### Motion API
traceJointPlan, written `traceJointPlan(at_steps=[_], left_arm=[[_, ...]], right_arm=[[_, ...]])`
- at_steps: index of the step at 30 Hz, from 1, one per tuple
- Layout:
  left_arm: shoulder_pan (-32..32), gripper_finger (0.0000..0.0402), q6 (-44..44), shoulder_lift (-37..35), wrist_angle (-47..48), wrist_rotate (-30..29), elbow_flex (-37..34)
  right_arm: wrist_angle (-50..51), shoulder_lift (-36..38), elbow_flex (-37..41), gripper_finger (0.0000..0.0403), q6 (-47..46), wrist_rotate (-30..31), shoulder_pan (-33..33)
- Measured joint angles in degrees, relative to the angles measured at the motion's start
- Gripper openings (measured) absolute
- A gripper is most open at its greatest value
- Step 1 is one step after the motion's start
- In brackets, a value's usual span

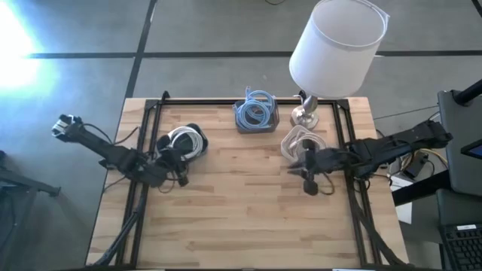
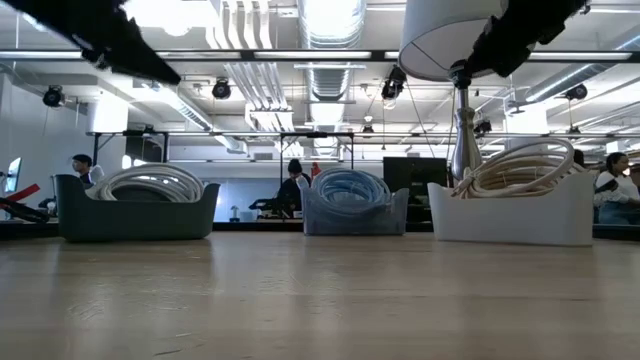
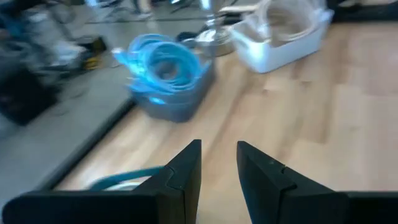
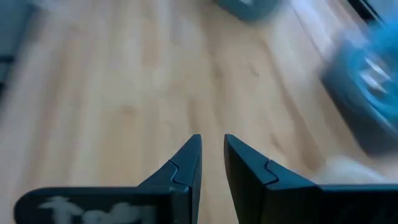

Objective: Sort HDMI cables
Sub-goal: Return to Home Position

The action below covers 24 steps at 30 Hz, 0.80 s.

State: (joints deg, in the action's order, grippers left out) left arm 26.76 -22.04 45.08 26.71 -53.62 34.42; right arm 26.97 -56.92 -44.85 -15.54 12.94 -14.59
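All the cable coils lie in three bins along the table's far side. White coils fill a dark bin (image 1: pixel 187 141) (image 2: pixel 135 205). Light blue coils fill a blue-grey bin (image 1: pixel 256 114) (image 3: pixel 168 68). Beige coils fill a white bin (image 1: pixel 303 143) (image 2: pixel 510 205). My left gripper (image 1: pixel 178 160) (image 3: pixel 217 165) hovers just near of the dark bin, its fingers a little apart and holding nothing. My right gripper (image 1: pixel 309 182) (image 4: pixel 212 158) hovers near of the white bin above bare wood, also narrowly open and holding nothing.
A table lamp with a white shade (image 1: pixel 335 45) stands on its metal base (image 1: pixel 305 113) at the far right, just behind the white bin. A black frame (image 1: pixel 143 150) runs along the table's left, far and right edges. Bare wooden tabletop (image 1: pixel 241 218) spans the middle and near side.
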Motion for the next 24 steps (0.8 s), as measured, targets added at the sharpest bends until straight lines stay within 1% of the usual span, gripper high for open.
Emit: traceJointPlan(at_steps=[3, 5, 7, 8, 10, 12, 15, 17, 20, 22, 24], left_arm=[[0.0, 0.0106, 5.5, -5.0, -12.3, 4.6, -7.6], [0.0, 0.0106, 9.8, -7.9, -21.2, 8.5, -12.3], [0.0, 0.0106, 14.1, -10.6, -29.6, 12.1, -16.1], [0.0, 0.0106, 16.5, -11.9, -33.5, 13.7, -17.5], [0.0, 0.0106, 21.3, -14.6, -39.5, 15.4, -20.1], [-0.1, 0.0106, 25.5, -17.1, -43.4, 15.5, -22.1], [-0.1, 0.0106, 29.2, -21.1, -45.2, 15.6, -24.0], [-0.1, 0.0106, 30.0, -23.5, -45.0, 16.7, -25.3], [-0.1, 0.0106, 29.8, -26.2, -45.2, 20.3, -27.6], [-0.1, 0.0106, 28.8, -27.7, -45.7, 21.6, -29.4], [-0.1, 0.0106, 28.0, -28.6, -48.0, 21.7, -31.5]], right_arm=[[-14.6, 4.4, 8.0, 0.0061, 6.2, -7.5, 0.0], [-22.5, 6.9, 12.3, 0.0061, 9.6, -13.2, 0.3], [-27.9, 9.4, 16.0, 0.0061, 11.0, -18.2, 0.8], [-30.0, 10.7, 17.6, 0.0062, 11.2, -19.7, 1.0], [-32.3, 13.5, 20.0, 0.0064, 10.4, -20.4, 1.5], [-32.6, 16.4, 21.8, 0.0066, 9.2, -20.4, 2.5], [-32.4, 20.6, 24.3, 0.0069, 8.6, -20.3, 3.7], [-32.5, 23.4, 25.9, 0.007, 8.7, -20.3, 4.6], [-32.9, 27.1, 28.4, 0.007, 8.7, -20.3, 5.5], [-36.3, 28.9, 30.8, 0.0067, 9.4, -20.3, 6.0], [-41.9, 30.1, 33.7, 0.0063, 10.0, -20.3, 6.2]])
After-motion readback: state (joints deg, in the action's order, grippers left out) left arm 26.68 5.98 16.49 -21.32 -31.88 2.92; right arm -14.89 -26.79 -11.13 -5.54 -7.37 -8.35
